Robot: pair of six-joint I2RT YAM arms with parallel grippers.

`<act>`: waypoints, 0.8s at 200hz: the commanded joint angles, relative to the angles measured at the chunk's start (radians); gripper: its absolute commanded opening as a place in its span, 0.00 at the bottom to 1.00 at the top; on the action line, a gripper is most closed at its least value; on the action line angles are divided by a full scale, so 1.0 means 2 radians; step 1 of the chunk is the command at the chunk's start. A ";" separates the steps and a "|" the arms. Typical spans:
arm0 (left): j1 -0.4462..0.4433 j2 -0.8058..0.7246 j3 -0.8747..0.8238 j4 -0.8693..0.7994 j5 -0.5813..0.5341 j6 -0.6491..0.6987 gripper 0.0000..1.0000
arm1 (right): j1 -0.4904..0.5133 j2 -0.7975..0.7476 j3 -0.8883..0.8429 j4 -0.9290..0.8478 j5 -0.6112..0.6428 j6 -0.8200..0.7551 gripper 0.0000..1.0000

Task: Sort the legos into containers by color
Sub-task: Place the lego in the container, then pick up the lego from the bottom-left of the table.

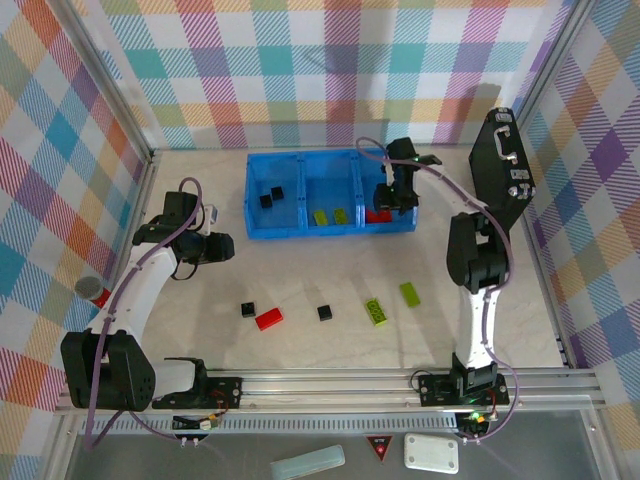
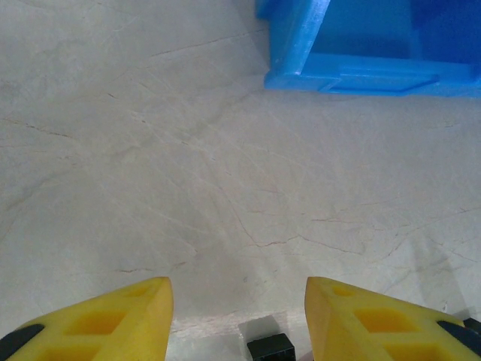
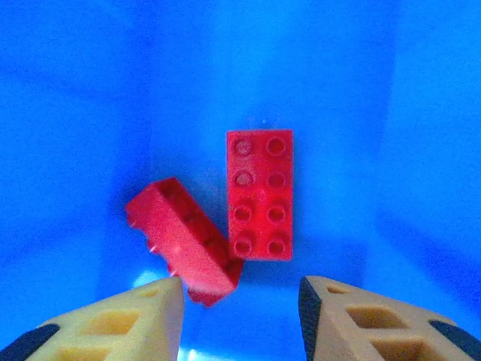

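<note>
The blue tray (image 1: 252, 210) has three containers in a row. Two black legos (image 1: 271, 196) lie in the left one, two green legos (image 1: 330, 215) in the middle one. My right gripper (image 1: 393, 197) hangs open over the right container (image 3: 421, 113). Below it a red lego (image 3: 259, 194) lies flat, and a second red lego (image 3: 184, 242), tilted and blurred, is by my left fingertip (image 3: 143, 308), outside the jaws. My left gripper (image 1: 222, 248) is open, left of the tray corner (image 2: 301, 45), over bare table. A small black lego (image 2: 270, 347) sits low between its fingers, untouched.
Loose on the table in front of the tray lie a black lego (image 1: 247, 310), a red lego (image 1: 269, 319), another black lego (image 1: 324, 313) and two green legos (image 1: 377, 312) (image 1: 410, 293). A black briefcase (image 1: 507, 160) stands back right. A grey-topped red cylinder (image 1: 92, 290) is at the left edge.
</note>
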 commanded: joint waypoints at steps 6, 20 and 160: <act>0.000 0.004 -0.002 -0.008 0.006 -0.021 0.49 | 0.006 -0.049 -0.032 -0.008 -0.017 0.015 0.46; -0.005 0.007 0.001 -0.016 0.007 -0.027 0.49 | 0.009 -0.071 -0.050 -0.008 -0.021 0.018 0.46; -0.131 -0.029 -0.058 -0.071 -0.068 -0.163 0.49 | 0.023 -0.237 -0.244 0.029 -0.036 0.037 0.47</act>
